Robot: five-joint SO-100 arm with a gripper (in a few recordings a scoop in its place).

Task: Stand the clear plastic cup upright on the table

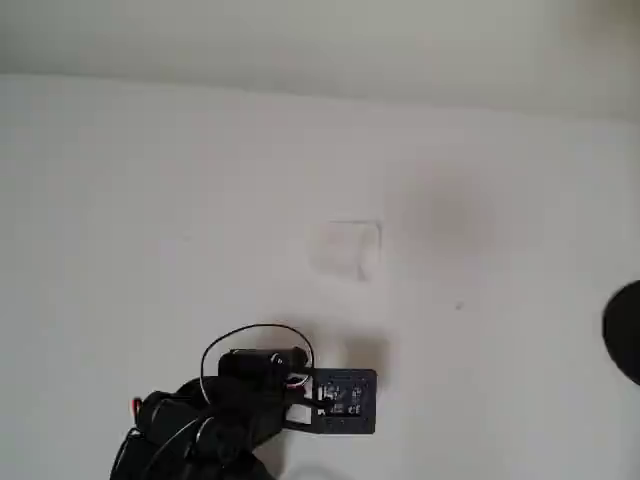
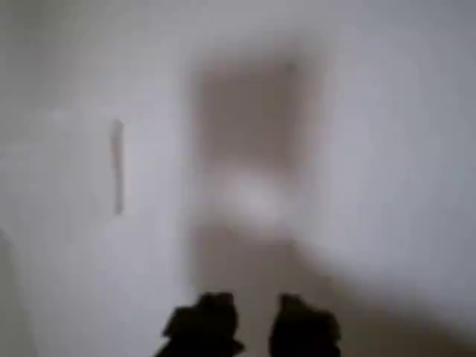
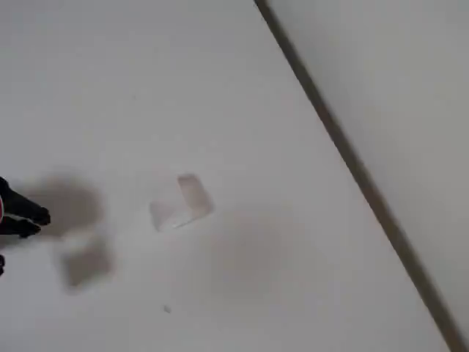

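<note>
A: Overhead view: clear plastic cup [image 1: 346,247] lies on its side mid-counter [image 1: 150,200], well apart from the claw [image 1: 340,398], which sits near the bottom edge.

B: Claw state?

A: Wrist view shows two dark fingertips [image 2: 204,323] with a narrow gap between them, nothing in it. Slightly parted, empty.

B: Cup orientation?

A: Fixed view: cup [image 3: 182,202] is tipped over, one round end toward the wall seam. Can't tell rim from base, too faint.

B: So not started.

A: Looks that way. Arm's folded back, probably its rest pose. Dark round object [image 1: 625,330] at the right edge is unrelated.
</note>
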